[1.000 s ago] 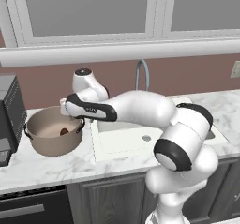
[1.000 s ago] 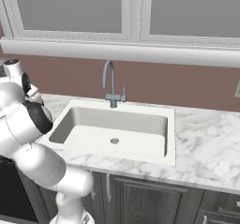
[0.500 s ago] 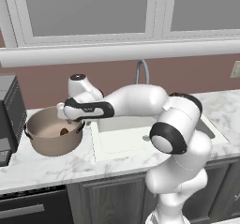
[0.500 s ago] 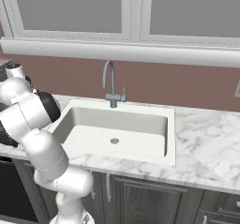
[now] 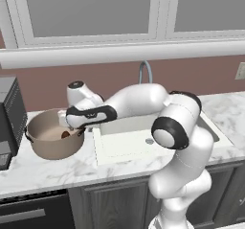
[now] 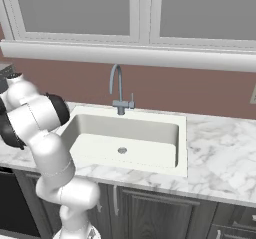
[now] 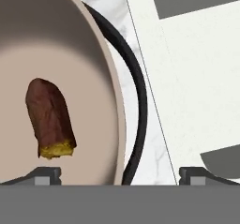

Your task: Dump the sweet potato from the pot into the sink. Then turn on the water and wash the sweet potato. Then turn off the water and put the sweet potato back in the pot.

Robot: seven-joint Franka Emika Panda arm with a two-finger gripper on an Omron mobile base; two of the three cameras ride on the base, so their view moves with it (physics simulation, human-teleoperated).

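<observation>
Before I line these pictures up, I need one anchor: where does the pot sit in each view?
Left base view: the pot sits at the left on the counter, under the gripper, left of the sink.
Right base view: the pot cannot be made out; the sink lies centre.
Hand view: its pale inside and rim fill the left.
Shared landmark: the sink's white rim.

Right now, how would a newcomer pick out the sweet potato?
Find the white sink; left of it on the counter sits a tan pot. The sweet potato lies inside: a small reddish-brown lump with one yellow cut end, the pot's sole content.
</observation>
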